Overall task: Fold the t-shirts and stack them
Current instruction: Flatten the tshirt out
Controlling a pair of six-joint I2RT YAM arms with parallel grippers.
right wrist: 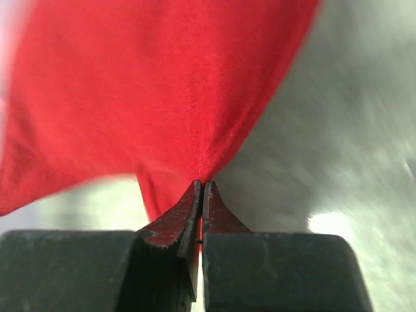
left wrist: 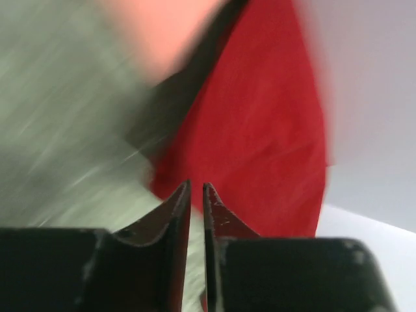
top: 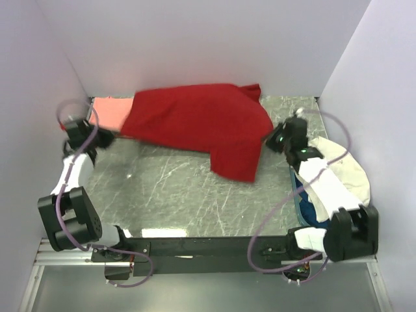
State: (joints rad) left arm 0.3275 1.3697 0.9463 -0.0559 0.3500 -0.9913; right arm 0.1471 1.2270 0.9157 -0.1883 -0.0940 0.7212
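The red t-shirt (top: 195,123) hangs stretched over the far desk (top: 175,195), partly hiding the salmon t-shirt (top: 110,112). The right hand (right wrist: 200,187) pinches its edge. The left hand (left wrist: 196,188) seems to hold nothing, though the view is blurred. Risk: a thin pinch slips and the cloth bunches.

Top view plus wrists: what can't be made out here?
- Salmon-pink shirt: top view, mostly under the red shirt; its fold state is hidden.
- Left tool: left wrist view is motion-blurred; the cloth behind its empty tips is unclear.
- Cream and blue cloth at right: top view, the right arm covers part.
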